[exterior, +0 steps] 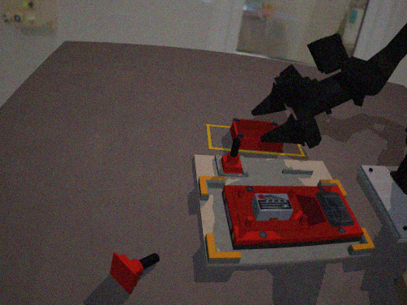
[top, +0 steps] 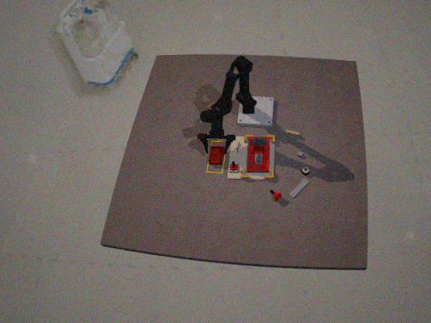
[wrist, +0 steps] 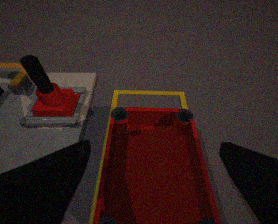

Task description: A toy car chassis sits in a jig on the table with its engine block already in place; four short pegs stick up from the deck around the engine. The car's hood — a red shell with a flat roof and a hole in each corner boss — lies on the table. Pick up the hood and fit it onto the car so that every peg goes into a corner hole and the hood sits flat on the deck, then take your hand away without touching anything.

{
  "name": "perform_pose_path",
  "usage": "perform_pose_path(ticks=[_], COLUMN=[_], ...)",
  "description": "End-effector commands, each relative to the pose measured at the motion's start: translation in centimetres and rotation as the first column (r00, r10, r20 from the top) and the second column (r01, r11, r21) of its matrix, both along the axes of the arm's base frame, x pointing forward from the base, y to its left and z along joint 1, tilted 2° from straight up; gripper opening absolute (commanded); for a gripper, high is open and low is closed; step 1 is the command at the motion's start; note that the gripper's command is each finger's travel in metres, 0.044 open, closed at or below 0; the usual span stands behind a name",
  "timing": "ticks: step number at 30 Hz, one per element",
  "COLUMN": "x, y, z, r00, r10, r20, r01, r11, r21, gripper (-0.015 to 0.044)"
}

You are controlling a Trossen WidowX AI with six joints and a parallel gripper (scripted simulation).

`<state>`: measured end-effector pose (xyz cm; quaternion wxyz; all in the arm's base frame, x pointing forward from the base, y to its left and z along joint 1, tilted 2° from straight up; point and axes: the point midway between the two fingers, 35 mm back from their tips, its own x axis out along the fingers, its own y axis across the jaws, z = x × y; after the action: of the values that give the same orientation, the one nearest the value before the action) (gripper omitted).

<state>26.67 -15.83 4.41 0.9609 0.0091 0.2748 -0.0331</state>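
Observation:
The red hood lies on the table inside a yellow outline. It looks hollow side up, with dark corner bosses. My gripper is open and empty above the hood, with one finger toward each long side. In the wrist view the hood's near end is cut off. The red chassis sits in the jig between orange corner brackets. The grey engine block is on its deck, with short red pegs around it.
A red piece with a black stick stands upright on the jig beside the hood. A similar red piece lies on the table. A grey bar, a wheel and a white plate lie apart.

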Motion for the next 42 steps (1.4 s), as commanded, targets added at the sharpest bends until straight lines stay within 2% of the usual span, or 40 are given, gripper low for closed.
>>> perform_pose_path(ticks=[1, 30, 34, 42], x=[0.0, 0.0, 0.1, 0.1], y=[0.0, 0.1, 0.0, 0.0], z=[-0.4, -1.8, -1.5, -1.5], r00=[1.0, 1.0, 1.0, 1.0], r10=[-0.004, -0.004, 0.001, 0.001], r20=[-0.006, -0.006, 0.0, 0.0], r01=[0.004, 0.004, -0.001, -0.001], r11=[1.0, 1.0, 1.0, 1.0], r21=[0.006, 0.006, -0.001, -0.001], gripper=[0.044, 0.044, 0.0335, 0.0282])
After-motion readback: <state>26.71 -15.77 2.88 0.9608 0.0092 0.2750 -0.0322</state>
